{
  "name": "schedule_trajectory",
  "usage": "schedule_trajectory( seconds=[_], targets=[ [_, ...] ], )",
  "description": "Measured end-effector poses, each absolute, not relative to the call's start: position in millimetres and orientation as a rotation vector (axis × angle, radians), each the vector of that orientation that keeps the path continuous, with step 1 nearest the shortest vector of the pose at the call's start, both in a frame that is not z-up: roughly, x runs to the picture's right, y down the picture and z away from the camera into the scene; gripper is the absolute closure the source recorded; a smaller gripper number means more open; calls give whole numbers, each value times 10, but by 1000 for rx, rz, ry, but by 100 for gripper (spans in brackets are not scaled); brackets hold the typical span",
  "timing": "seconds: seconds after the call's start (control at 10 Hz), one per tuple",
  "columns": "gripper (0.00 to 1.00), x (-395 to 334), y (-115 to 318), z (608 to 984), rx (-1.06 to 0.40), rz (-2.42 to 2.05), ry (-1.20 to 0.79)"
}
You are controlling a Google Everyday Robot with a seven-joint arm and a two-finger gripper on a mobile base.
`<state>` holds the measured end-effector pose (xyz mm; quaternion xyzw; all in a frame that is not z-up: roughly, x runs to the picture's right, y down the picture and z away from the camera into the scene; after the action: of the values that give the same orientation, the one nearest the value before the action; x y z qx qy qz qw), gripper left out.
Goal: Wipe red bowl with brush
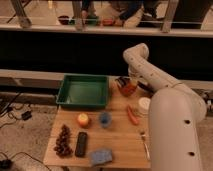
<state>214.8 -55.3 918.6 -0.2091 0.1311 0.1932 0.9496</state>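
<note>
The small red bowl sits on the wooden table, just right of the green tray. My gripper hangs over the bowl's back right rim, at the end of the white arm that bends down from above. A dark lump at the gripper's tip looks like the brush; it lies low over the bowl's left edge and merges with the gripper. I cannot make out whether it touches the inside of the bowl.
On the table lie an orange fruit, a blue cup, a dark grape-like cluster, a black slab, a blue sponge, an orange stick and a white tub. My bulky white body covers the right side.
</note>
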Motion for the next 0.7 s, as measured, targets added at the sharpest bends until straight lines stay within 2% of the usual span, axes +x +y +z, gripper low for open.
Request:
schedule_trajectory(
  seconds=[0.7],
  targets=[
    [100,2588,-463,9083,-420,454,297]
  ],
)
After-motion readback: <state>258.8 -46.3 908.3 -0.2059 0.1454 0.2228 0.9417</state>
